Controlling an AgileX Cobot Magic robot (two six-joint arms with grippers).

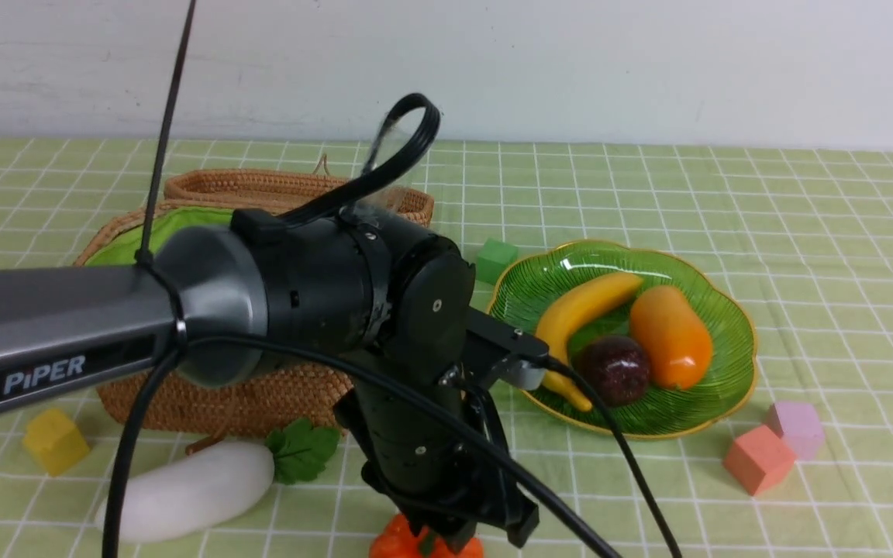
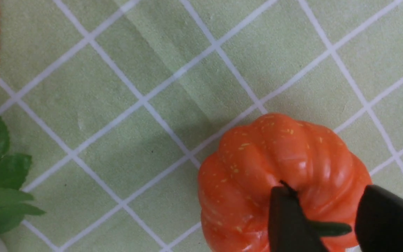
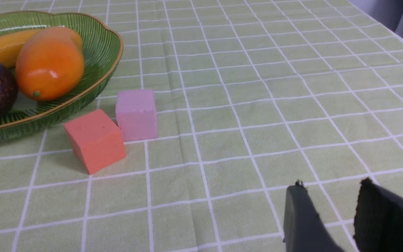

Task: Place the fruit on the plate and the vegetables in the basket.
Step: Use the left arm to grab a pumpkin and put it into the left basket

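Green checked tabletop [image 1: 803, 232] is spread under everything. Just in front of the basket [image 1: 206, 403], on the robot's side, the pumpkin [image 2: 278, 175] is found directly beneath the left hand [image 2: 327, 196], the nearer one. Its stem [image 2: 331, 229] is straddled by narrowly parted jaws; a firm grip cannot be confirmed. The right hand [image 3: 331, 189] is held part-open and empty.

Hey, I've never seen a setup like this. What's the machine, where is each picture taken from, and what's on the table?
This is a two-armed robot sorting toy food. The wide picture looks forward from between its arms; the grey left arm fills it. The other two come from wrist cameras. The left gripper straddles the stem of an orange pumpkin; a firm grip is unclear. The right gripper is open, empty. A banana, mango and mangosteen lie on the green plate; a white radish lies in front of the wicker basket, coloured cubes nearby.
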